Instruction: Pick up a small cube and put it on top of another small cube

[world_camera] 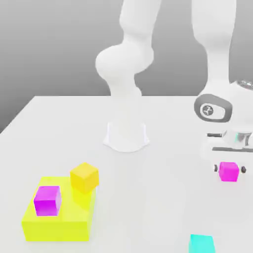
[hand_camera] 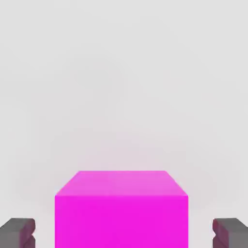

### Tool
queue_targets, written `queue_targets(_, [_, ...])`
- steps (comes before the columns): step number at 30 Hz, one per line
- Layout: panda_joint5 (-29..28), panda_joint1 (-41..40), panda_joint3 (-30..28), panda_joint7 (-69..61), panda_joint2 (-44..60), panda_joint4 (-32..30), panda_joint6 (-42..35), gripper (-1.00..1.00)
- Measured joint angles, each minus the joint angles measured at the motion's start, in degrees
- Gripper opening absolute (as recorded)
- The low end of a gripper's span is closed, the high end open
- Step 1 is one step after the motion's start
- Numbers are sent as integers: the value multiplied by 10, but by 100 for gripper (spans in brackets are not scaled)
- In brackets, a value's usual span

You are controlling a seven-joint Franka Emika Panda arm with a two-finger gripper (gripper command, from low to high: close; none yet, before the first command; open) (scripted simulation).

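Note:
One small magenta cube point(world_camera: 229, 171) rests on the white table at the exterior view's right. My gripper point(world_camera: 229, 168) is lowered around it, a dark fingertip point(world_camera: 215, 168) on each side. In the hand view the cube point(hand_camera: 121, 208) sits centred between the grey fingertips point(hand_camera: 17, 232), with a gap of table showing on both sides, so the gripper is open and not touching it. A second small magenta cube point(world_camera: 47, 200) sits on top of the flat yellow block point(world_camera: 57, 225) at the exterior view's lower left.
An orange-yellow cube point(world_camera: 84, 177) stands on the yellow block's far right corner, beside the second magenta cube. A cyan cube point(world_camera: 201, 243) lies near the front edge, below my gripper. The arm's white base point(world_camera: 126, 136) stands mid-table.

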Motion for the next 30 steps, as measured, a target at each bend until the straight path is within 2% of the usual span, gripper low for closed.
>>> queue_targets(4, [0, 1, -1, 0, 3, 1, 2, -100])
queue_targets(10, [32, -11, 18, -24, -107, -21, -87, -100])
queue_targets(11, [31, -22, 8, -22, -126, -23, -102, -100])
queue_targets(15, [4, -140, -48, 6, -197, -32, -160, -100])
queue_targets(30, [-93, -480, -258, 110, -419, -65, -344, -100])
